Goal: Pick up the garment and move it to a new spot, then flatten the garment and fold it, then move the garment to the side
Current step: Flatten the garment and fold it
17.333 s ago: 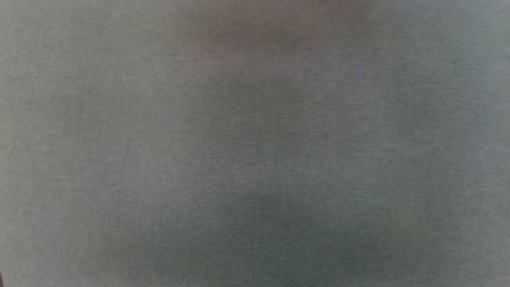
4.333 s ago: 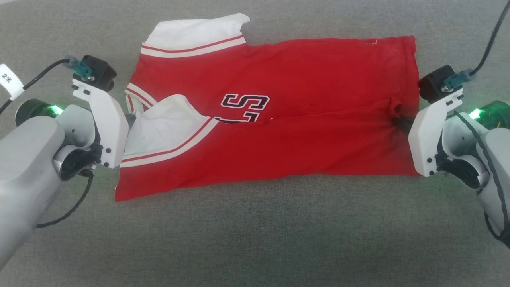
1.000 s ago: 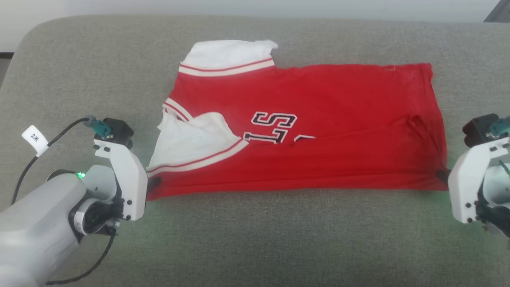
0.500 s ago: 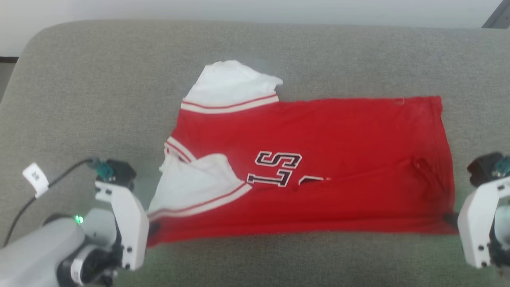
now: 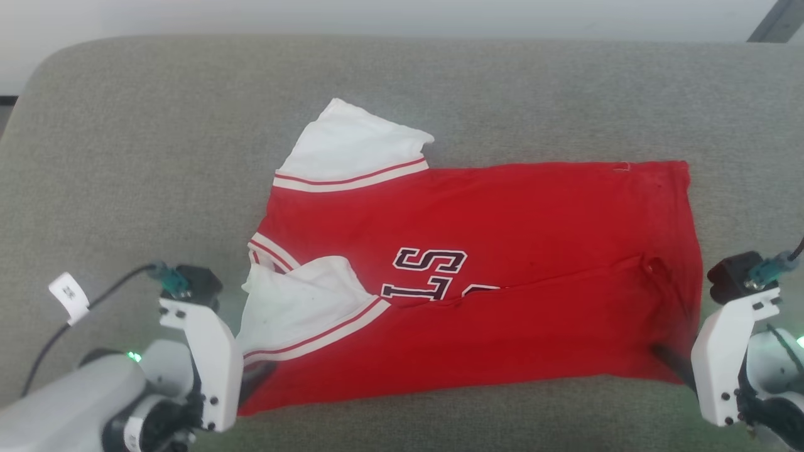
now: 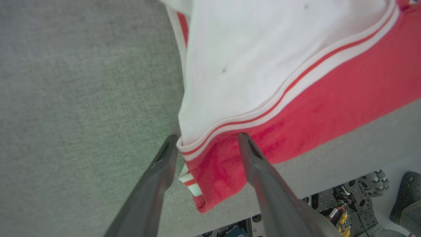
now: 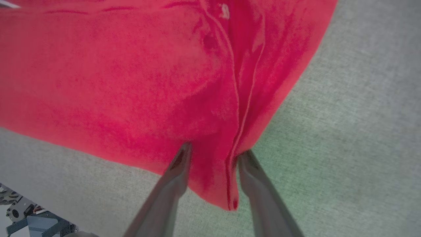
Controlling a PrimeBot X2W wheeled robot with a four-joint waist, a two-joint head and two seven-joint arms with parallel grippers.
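The red jersey-style garment (image 5: 502, 263) lies folded lengthwise on the grey cloth-covered surface (image 5: 157, 157), its dark lettering (image 5: 430, 273) half tucked under the fold. The left gripper (image 6: 207, 138) is at the garment's near left corner, jaws wide apart, with the striped trim of a white sleeve (image 6: 250, 59) between them. The right gripper (image 7: 215, 151) is at the garment's near right corner, jaws parted around a loose red fold. Left of the garment, a black cable (image 5: 107, 285) carries a white tag (image 5: 69, 298). Past the garment's near edge and the surface's rim, the robot's base (image 6: 345, 204) shows wiring.
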